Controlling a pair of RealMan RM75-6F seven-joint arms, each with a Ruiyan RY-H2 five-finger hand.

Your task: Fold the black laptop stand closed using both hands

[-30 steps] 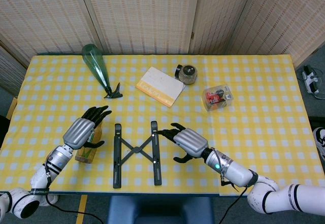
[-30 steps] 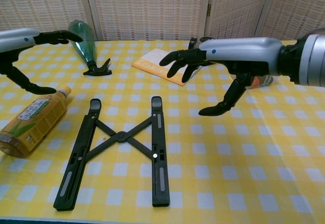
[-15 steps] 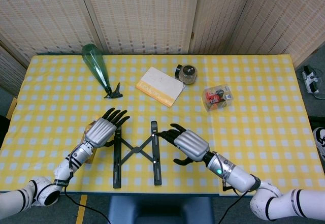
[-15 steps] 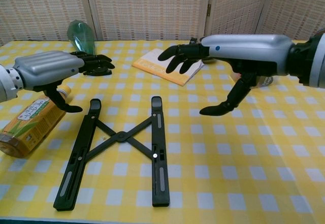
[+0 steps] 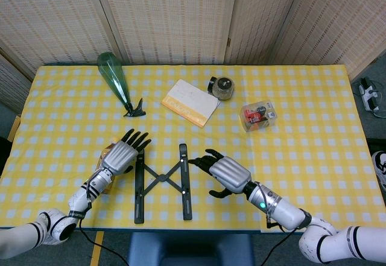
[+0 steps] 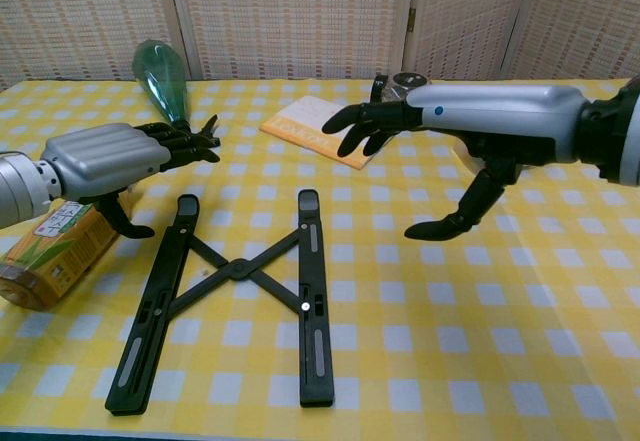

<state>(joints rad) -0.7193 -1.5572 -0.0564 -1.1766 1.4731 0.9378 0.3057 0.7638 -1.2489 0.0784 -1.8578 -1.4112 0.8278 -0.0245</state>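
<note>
Nearest me, at the front edge of the yellow checked table point(image 5: 313, 115), the black stand point(image 5: 163, 183) point(image 6: 240, 291) lies flat and spread, its two long rails apart and joined by crossed links in the middle. My left hand point(image 5: 122, 155) point(image 6: 105, 156) hovers just over the far end of the left rail, fingers stretched out and apart, thumb hanging down, holding nothing. Beside it (partly hidden under my wrist in the head view) a tea bottle point(image 6: 55, 246) lies on its side, left of the stand. My right hand point(image 5: 224, 172) point(image 6: 470, 126) hangs in the air just right of the right rail, fingertips reaching toward the rail's far end without touching it, fingers wide, thumb dropped low, empty too. Farther back, a red item in a clear box point(image 5: 259, 114) sits to the right, well apart from the stand. A notebook point(image 5: 189, 102) point(image 6: 310, 126) lies past the middle of the table, with a small round jar point(image 5: 222, 87) just beyond its right corner. At the far left a green spray bottle point(image 5: 114, 79) point(image 6: 165, 76) lies on its side, its black trigger head point(image 5: 135, 109) pointing toward me. A woven screen point(image 5: 169, 19) closes off the back.
</note>
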